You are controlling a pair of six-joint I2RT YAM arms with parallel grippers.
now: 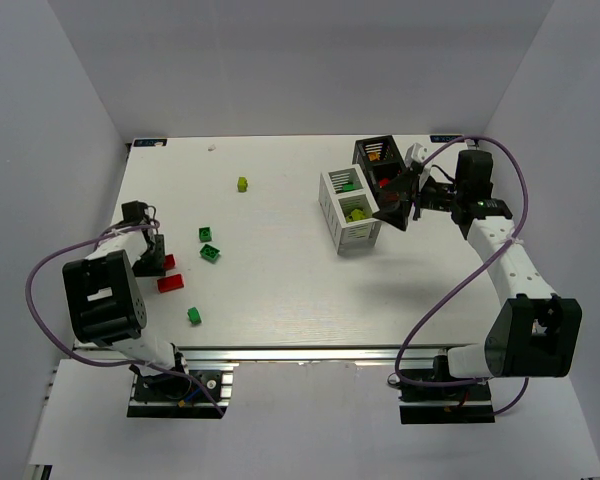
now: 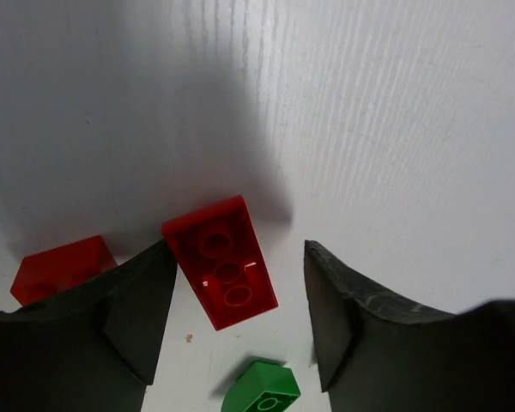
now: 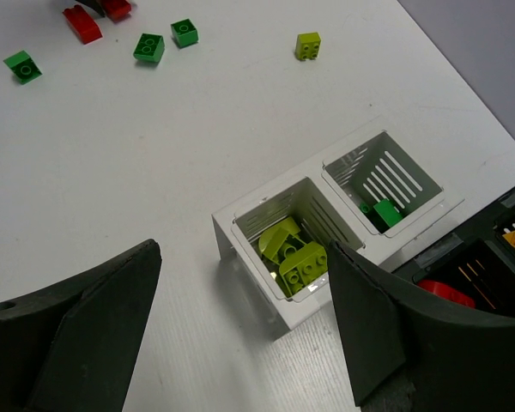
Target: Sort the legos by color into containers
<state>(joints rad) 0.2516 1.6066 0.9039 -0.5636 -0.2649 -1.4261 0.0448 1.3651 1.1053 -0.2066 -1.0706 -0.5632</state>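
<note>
The left hand (image 2: 236,247) is sitting low at the worktop (image 1: 280,290), its jaws standing apart on either side of a red brick (image 2: 223,270) lying flat between them. A second red brick (image 2: 60,268) and a green brick (image 2: 262,390) are lying close by. The right hand (image 3: 245,247) is hanging wide open, gripping nothing, above the white bin (image 3: 253,296), which is holding lime bricks (image 3: 296,257) in one compartment and a green one (image 3: 386,212) in the other. The black bin (image 3: 463,246) is sitting just beside it.

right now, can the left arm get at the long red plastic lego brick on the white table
Probably yes. The left hand is low over the long red plastic lego brick, a finger on each side, jaws apart, with nothing over the brick. A second red brick lies outside the fingers.
</note>
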